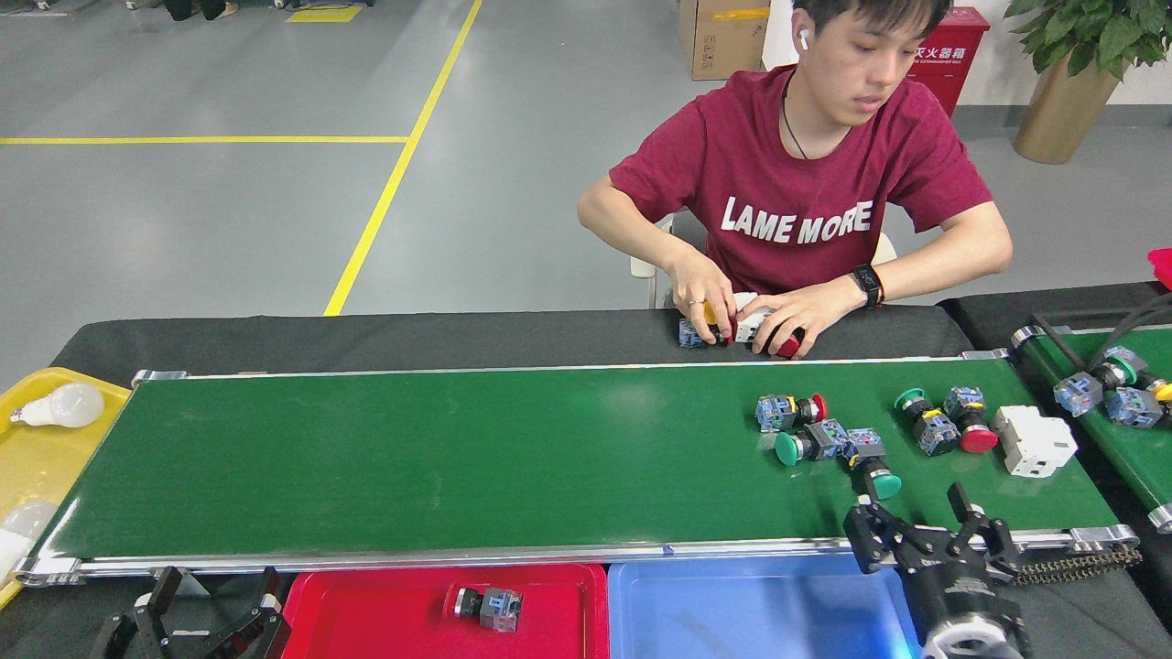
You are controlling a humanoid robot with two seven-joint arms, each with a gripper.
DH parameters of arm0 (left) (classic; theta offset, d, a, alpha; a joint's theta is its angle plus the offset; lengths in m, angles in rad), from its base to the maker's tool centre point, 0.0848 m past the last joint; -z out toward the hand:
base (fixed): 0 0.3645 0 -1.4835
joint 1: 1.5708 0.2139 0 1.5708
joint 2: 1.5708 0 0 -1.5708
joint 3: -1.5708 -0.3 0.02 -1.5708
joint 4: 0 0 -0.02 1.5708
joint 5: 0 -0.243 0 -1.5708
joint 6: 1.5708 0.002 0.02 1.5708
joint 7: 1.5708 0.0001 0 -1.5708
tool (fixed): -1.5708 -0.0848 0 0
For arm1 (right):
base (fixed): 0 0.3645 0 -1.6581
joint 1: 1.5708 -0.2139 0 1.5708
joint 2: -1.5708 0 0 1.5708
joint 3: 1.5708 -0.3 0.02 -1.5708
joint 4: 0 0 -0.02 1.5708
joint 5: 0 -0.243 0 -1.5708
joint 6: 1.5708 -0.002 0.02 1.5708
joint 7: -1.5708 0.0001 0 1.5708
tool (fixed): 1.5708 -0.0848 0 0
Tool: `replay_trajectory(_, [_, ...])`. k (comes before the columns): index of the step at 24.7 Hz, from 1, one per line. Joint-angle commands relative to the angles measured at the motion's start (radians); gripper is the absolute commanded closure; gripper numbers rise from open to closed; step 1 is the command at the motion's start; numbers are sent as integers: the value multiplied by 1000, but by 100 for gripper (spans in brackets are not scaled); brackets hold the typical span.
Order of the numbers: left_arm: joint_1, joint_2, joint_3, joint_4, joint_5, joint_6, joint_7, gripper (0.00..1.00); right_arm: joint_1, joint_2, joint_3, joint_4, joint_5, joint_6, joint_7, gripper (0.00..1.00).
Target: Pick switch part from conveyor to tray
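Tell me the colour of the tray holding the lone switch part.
Red. The tray with the switch part shows in the head view, bottom centre.

Light bulb (57,405) in yellow tray (37,458) at left; potted plant (1071,64), cardboard box (719,37) behind.
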Motion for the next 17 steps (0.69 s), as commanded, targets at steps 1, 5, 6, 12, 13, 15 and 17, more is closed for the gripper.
replay_trajectory(1, [-6, 8, 0, -11, -2, -1, 4, 0, -63, 15, 4, 61, 0, -3, 31, 6])
replay_trajectory(5, [-12, 8, 0, -11, -2, -2, 4, 0, -100, 27, 20, 139, 2, -92, 36, 38])
replay_trajectory(6, [-14, 8, 0, -11, -3, -2, 4, 0, -103, 20, 18, 150, 0, -170, 36, 60])
replay_trajectory(12, [-14, 8, 1, -12, -3, -1, 4, 0, -102, 13, 13, 145, -3, -287, 15, 98])
replay_trajectory(13, [-12, 8, 1, -12, -3, -1, 4, 0, -100, 13, 13, 130, -3, -308, 15, 98])
replay_trajectory(15, [-6, 8, 6, -14, -2, -1, 6, 0, -85, 4, 12, 62, -4, -376, 13, 98])
replay_trajectory(17, [-6, 8, 12, -14, -2, 1, 6, 0, -31, -34, 12, -59, -4, -471, 13, 98])
